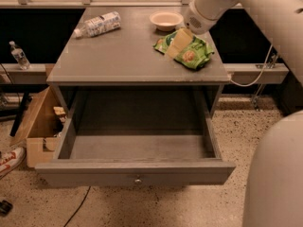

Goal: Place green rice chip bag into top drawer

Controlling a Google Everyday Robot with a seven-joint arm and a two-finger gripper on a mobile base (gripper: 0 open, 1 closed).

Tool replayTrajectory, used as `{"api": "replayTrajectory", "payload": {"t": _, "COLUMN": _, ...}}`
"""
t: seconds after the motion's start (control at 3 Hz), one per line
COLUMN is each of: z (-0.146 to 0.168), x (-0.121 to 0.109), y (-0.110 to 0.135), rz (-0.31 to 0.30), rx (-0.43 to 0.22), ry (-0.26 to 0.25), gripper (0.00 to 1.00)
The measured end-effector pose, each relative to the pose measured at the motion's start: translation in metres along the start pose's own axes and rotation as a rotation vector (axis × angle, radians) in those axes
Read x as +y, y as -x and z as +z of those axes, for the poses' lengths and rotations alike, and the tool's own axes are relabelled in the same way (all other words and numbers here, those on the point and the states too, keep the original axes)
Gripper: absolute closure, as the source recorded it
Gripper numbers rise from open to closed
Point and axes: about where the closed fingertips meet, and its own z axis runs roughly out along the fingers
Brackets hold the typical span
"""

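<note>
Speckled floor (236, 136), dark wall behind, grey desk (118, 60) mid view. On its front the top drawer (137, 148) is pulled well out toward the camera, and its flat front panel has a small round metal knob (138, 180) at centre. On the desk top, back right and near the right edge, lies the green rice chip bag (195, 56), flat, not in the drawer. My end effector (176, 44) is over the bag's left half, tan, angled down and to the left. I cannot tell if it touches the bag, and I cannot tell whether it is spread or pressed together. My white arm (222, 1) comes in from the top right corner. At the back of the desk a cream bowl (165, 19) sits upright, near the bag's far left corner but apart from it. At the back left a clear plastic bottle (98, 24) with a white label lies on its side, well apart from the bag. On the floor to the left an open cardboard box (35, 126) sits just beside the drawer's left side. At the far left a small bottle (19, 56) stands upright on a ledge. At the lower left edge I see a white and red shoe (10, 159). My white rounded body (277, 174) fills the lower right corner.
</note>
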Motion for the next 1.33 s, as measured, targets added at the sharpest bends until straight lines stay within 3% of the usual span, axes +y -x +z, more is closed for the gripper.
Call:
{"api": "replayTrajectory", "payload": {"t": 0.33, "z": 0.025, "x": -0.029, "y": 0.001, "rz": 0.123, "rx": -0.011, "ry": -0.064, "gripper": 0.0}}
{"api": "replayTrajectory", "payload": {"t": 0.67, "z": 0.039, "x": -0.041, "y": -0.003, "rz": 0.173, "rx": 0.002, "ry": -0.086, "gripper": 0.0}}
{"api": "replayTrajectory", "payload": {"t": 1.0, "z": 0.06, "x": -0.043, "y": -0.009, "rz": 0.195, "rx": 0.029, "ry": -0.066, "gripper": 0.0}}
{"api": "replayTrajectory", "payload": {"t": 1.33, "z": 0.078, "x": -0.042, "y": -0.014, "rz": 0.201, "rx": 0.05, "ry": -0.045, "gripper": 0.15}}
